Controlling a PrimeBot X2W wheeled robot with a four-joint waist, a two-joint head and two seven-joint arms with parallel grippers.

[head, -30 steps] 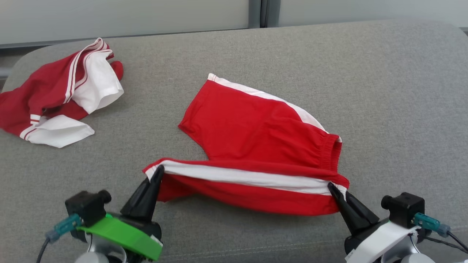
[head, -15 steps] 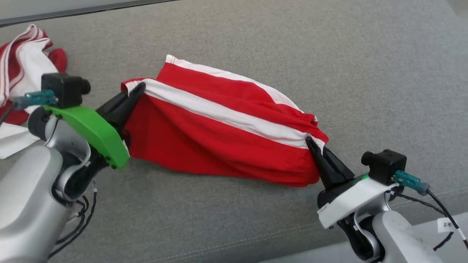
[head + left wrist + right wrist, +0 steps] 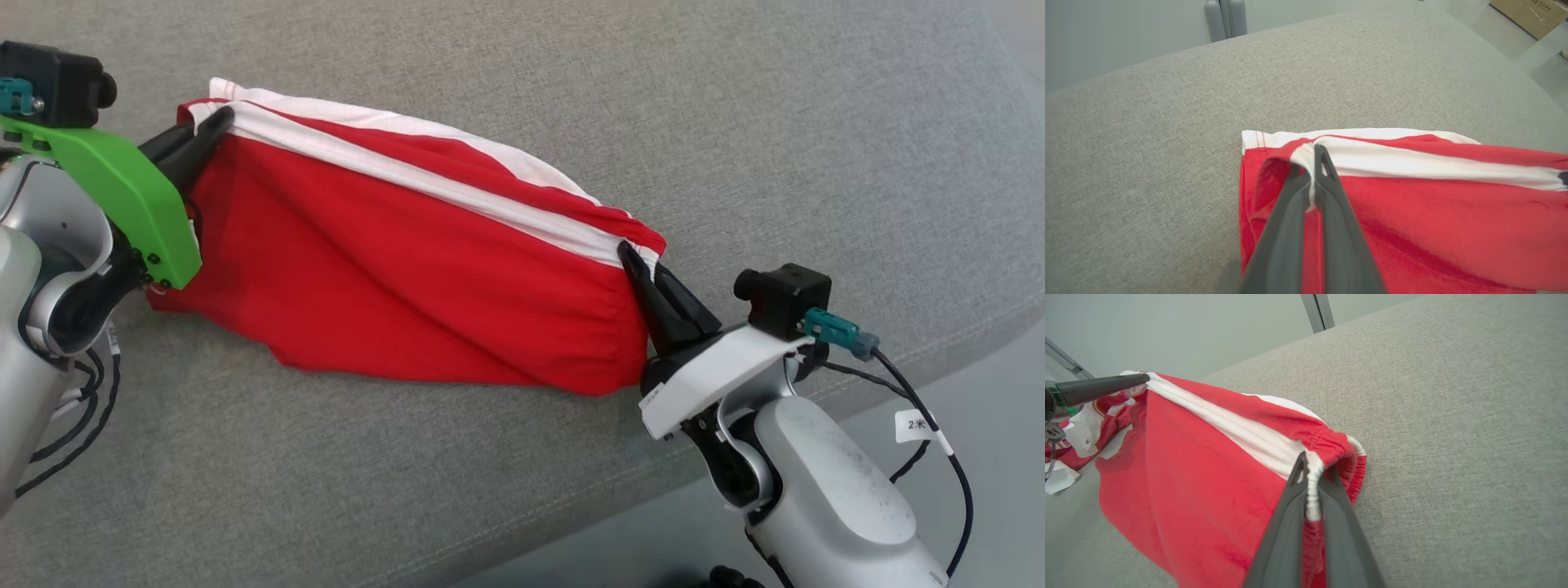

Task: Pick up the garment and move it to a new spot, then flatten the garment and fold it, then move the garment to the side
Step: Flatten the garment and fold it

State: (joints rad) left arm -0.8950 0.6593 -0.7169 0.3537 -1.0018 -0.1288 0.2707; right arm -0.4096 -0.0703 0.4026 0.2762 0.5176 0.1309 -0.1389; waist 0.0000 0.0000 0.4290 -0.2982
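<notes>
Nearest, the right gripper (image 3: pixel 635 260) is pressed together on the elastic waistband of the red fabric shorts with white side stripes (image 3: pixel 424 278); farther out, the left gripper (image 3: pixel 214 122) pinches the leg hem. Between them the held striped edge runs taut, the long axis, its red panel draping onto the grey woven cushion (image 3: pixel 735 122). Just beyond lies the other striped edge (image 3: pixel 359 116), likely the landing line.

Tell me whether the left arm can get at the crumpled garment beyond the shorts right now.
Probably not yet: the left end effector is shut on a corner of the shorts. The crumpled garment lies just past it with nothing between, so after letting go the way looks free.
</notes>
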